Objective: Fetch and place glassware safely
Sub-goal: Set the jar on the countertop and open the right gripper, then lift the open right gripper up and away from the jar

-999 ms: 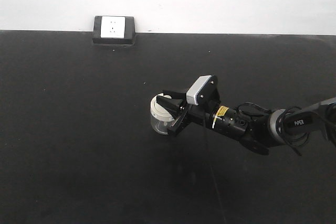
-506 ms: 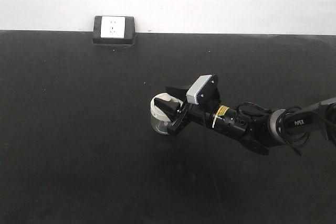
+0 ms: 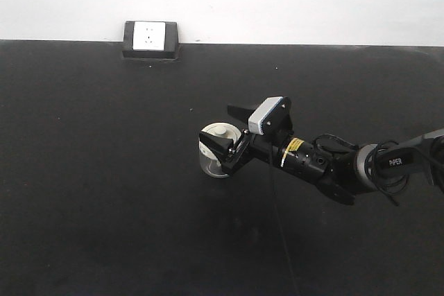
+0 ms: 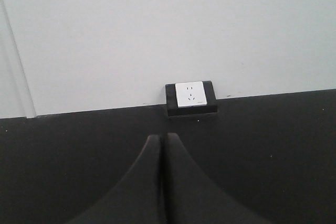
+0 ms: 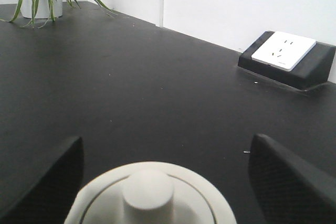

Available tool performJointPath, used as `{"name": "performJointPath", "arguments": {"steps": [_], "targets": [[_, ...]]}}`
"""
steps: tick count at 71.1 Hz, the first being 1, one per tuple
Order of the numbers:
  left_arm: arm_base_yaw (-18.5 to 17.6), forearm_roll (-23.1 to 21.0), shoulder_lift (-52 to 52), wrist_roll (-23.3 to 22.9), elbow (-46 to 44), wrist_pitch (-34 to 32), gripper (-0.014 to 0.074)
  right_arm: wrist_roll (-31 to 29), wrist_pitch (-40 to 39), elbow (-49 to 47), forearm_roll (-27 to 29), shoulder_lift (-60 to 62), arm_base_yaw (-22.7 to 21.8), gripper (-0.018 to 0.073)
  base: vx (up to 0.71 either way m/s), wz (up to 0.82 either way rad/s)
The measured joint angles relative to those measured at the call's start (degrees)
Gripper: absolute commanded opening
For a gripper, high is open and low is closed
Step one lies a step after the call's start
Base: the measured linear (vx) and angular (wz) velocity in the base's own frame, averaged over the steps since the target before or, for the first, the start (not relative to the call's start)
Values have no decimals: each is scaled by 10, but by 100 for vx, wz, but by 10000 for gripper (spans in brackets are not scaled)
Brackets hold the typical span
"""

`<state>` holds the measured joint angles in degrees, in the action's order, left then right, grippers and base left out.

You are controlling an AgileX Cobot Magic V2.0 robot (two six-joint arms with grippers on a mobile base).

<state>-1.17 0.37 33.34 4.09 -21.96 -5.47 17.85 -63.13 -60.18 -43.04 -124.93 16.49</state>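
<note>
The glass jar [image 3: 214, 149] stood upright on the black tabletop [image 3: 104, 171], near its middle. The right pincer [image 3: 231, 132] had its fingers spread wide on either side of the cream lid [image 5: 149, 195], seemingly not touching it. The left pincer [image 4: 161, 150] had its fingers pressed together, pointing toward the wall socket [image 4: 190, 97].
</note>
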Motion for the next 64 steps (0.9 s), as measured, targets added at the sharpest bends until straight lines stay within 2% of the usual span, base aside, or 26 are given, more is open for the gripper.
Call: {"name": "performJointPath", "arguments": {"steps": [22,35,49,64], "targets": [[0,0,0,0,0,0,-7,12,94,0,0,57,0,589,0,0],[0,0,0,0,0,0,-7,82,170,0,11,125,0,589,0,0],[0,0,0,0,0,0,-7,125,329,1,15,214,0,561,0,0],[0,0,0,0,0,0,-7,141,512,4,31,314,0,493,0,0]]}}
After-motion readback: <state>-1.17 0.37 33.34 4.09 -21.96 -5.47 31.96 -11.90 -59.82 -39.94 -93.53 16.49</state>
